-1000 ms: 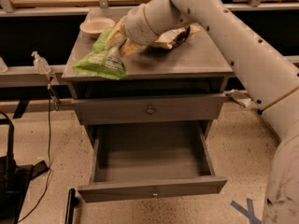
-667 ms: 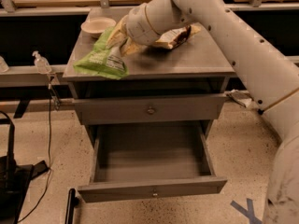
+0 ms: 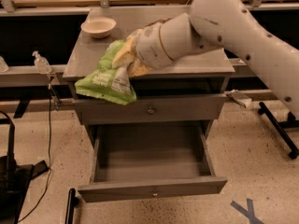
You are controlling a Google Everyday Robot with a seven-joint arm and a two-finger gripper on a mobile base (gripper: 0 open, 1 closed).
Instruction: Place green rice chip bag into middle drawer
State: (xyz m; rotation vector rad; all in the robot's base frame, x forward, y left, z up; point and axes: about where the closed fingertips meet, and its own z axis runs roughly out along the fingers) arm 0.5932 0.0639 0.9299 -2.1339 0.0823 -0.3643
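The end effector (image 3: 127,62) of the white robot arm (image 3: 243,31) is positioned above the front-left part of the grey metal cabinet's top surface (image 3: 84,55). Its 2 yellowish fingers (image 3: 120,56) are pressed together on the upper edge of the crinkled light-green rice chip bag (image 3: 105,80) with a white label panel, so the bag is gripped at that edge.

The bag is tilted, with its free end sloping down and to the left. That lower end is carried past the front edge of the surface and is seen in front of the left part of the closed grey upper drawer (image 3: 187,108), whose round knob (image 3: 150,110) is visible just beside the bag's corner.

The wide grey metal middle drawer (image 3: 149,164) is pulled out below, with its plain tray floor exposed and its narrow front panel nearest the camera. The bag is held well above this drawer, not inside it.

A shallow white bowl (image 3: 98,26) is placed at the back-left corner of the surface, apart from the bag. A clear pump bottle (image 3: 41,62) is seen on a ledge to the left of the cabinet.
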